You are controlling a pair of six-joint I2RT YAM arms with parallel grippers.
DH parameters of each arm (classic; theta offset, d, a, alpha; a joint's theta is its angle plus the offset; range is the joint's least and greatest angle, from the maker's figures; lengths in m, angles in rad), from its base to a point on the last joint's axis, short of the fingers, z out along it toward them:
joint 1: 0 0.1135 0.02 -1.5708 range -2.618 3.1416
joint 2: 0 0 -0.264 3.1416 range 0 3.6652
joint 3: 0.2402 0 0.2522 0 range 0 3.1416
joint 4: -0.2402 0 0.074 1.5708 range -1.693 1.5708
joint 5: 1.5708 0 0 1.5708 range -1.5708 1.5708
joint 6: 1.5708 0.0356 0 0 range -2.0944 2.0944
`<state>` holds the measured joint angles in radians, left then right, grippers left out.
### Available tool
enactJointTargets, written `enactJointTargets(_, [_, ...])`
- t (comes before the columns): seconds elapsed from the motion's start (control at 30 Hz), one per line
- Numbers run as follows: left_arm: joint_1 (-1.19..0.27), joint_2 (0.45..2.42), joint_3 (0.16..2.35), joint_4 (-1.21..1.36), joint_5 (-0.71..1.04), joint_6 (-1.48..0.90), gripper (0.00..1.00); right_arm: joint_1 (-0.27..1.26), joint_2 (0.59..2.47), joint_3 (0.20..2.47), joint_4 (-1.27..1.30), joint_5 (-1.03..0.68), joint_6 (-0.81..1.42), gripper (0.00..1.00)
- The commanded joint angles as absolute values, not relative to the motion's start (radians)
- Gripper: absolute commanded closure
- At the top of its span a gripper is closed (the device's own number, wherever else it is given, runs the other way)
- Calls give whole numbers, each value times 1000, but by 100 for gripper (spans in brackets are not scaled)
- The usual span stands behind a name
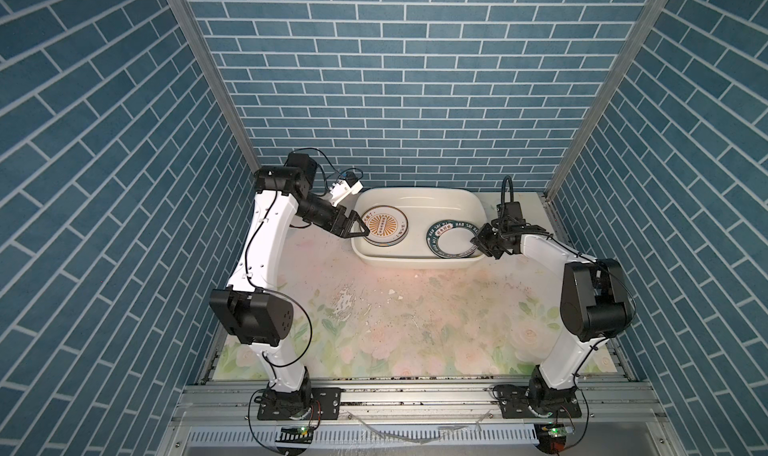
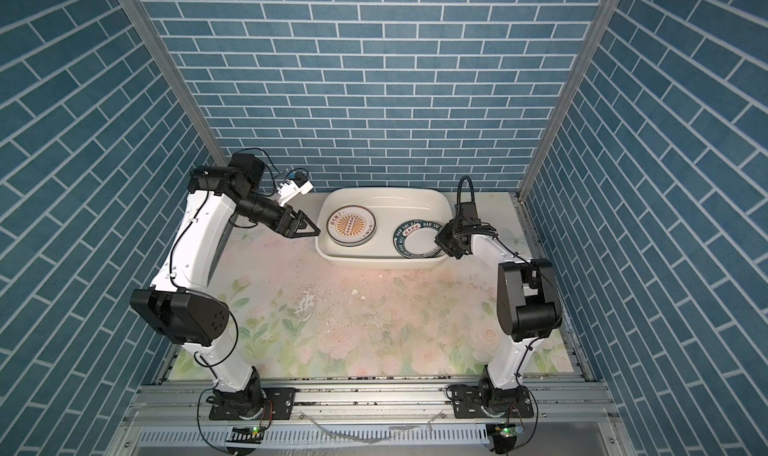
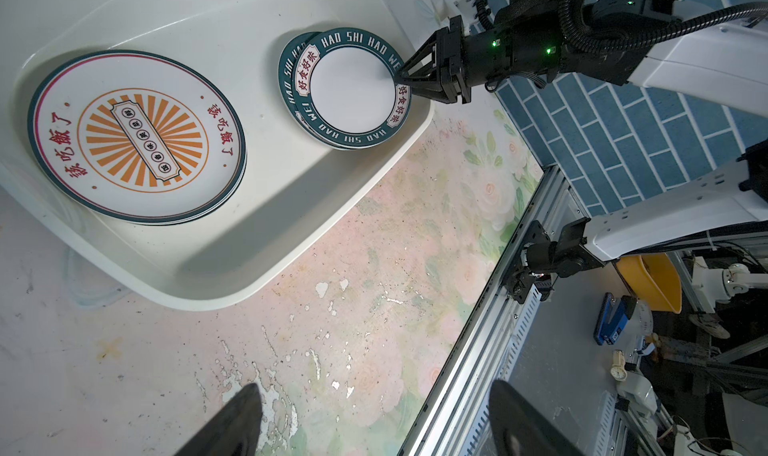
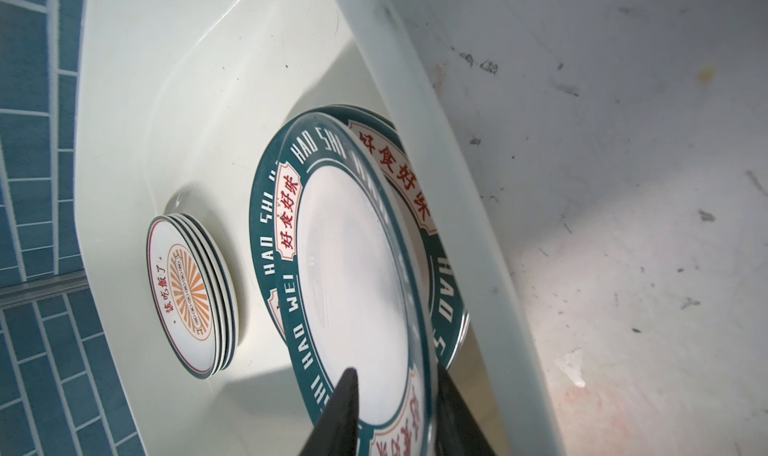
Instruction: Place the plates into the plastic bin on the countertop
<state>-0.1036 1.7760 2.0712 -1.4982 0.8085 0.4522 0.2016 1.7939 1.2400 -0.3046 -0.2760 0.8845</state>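
Seating a teal-banded plate in the plastic bin
Top views: right gripper straddling its near rim, left gripper spread, sunburst plates just ahead; right wrist: clamped or not, unclear; plate round, no long axis, tilting face-up, far edge down; next: letting go, backing out

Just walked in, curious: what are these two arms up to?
They are loading plates into the plastic bin. A stack of sunburst plates and some teal-banded plates already lie inside. The right gripper straddles the rim of the tilted top one; the left gripper hangs open and empty beside the bin. No plates show on the countertop.
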Motion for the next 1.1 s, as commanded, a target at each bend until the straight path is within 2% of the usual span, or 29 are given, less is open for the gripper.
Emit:
enactJointTargets(0.0, [-109, 1779, 2075, -1516, 829, 454, 13, 198, 1790, 1269, -351, -249, 845, 68])
enactJointTargets(1.07, [-109, 1793, 2083, -1526, 864, 456, 13, 198, 1868, 1399, -491, -259, 796, 61])
